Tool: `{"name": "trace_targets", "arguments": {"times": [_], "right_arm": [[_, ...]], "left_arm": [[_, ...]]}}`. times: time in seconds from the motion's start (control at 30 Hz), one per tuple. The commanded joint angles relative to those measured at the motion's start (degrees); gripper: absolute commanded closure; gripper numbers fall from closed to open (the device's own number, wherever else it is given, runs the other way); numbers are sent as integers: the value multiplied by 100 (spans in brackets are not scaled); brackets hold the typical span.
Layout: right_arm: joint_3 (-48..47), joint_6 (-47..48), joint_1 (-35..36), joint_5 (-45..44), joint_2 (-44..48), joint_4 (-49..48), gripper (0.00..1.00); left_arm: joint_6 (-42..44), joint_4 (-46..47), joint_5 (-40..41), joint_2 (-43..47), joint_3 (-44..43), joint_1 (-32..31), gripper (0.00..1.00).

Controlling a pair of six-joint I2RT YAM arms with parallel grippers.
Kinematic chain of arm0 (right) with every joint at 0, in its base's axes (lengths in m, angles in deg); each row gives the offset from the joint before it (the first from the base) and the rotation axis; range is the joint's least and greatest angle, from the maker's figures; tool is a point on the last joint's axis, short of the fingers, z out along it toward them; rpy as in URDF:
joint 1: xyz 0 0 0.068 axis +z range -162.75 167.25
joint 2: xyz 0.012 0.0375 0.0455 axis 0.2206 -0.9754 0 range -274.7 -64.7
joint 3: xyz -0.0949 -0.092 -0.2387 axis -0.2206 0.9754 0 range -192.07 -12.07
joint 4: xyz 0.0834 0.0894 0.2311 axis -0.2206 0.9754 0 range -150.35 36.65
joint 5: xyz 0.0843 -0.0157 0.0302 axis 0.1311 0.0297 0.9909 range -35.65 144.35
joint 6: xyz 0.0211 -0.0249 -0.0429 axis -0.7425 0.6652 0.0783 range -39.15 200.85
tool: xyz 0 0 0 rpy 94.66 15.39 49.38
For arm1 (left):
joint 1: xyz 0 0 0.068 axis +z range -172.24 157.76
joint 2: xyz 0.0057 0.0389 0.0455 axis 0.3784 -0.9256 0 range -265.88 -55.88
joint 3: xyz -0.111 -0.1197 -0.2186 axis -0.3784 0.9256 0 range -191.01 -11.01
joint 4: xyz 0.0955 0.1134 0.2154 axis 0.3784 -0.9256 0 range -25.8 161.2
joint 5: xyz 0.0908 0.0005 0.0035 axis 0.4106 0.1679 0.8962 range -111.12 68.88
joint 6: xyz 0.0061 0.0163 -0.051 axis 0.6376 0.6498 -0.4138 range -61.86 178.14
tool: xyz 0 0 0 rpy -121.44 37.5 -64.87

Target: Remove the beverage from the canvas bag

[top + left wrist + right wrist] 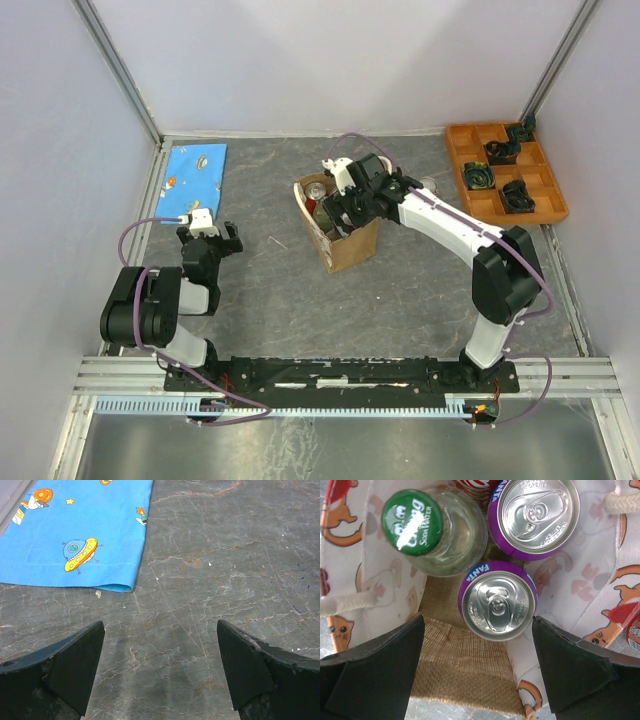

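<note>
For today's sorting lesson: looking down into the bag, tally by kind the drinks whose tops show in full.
Purple cans: 2
Green-capped bottle: 1
Total: 3

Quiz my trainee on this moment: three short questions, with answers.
1. True or false: the right tool is shut on a can.
2. How many purple Fanta cans show inside the canvas bag in the right wrist view? A one, B two, C four.
3. Fill in: the left tool hangs open near a ___ cloth.
Key: 1 false, it is open; 2 B; 3 blue.
</note>
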Motion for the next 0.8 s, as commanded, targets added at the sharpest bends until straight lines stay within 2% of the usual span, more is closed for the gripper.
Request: {"name": "trace_targets", "arguments": {"times": [0.0,0.4,0.53,0.57,0.63,0.67,0.73,0.77], "right_arm": [[-199,61,-5,-339,-122,-316,3],[-431,52,-10,-727,-657,-356,4],[-475,15,-1,-768,-833,-289,12],[-477,1,-9,-768,-872,-271,18],[-487,-28,-9,-751,-927,-243,38],[-484,-43,-10,-751,-935,-224,52],[-500,-64,-8,-759,-937,-180,88],[-504,-78,-8,-767,-918,-159,99]], "left_arm": [[250,193,62,57,-114,-21,1],[250,192,63,49,-113,-23,1],[250,195,62,58,-113,-21,1],[250,194,65,58,-109,-21,1],[250,193,64,52,-115,-17,1],[250,198,70,56,-114,-21,1],[250,192,62,52,-111,-22,1],[251,195,65,55,-117,-21,1]]}}
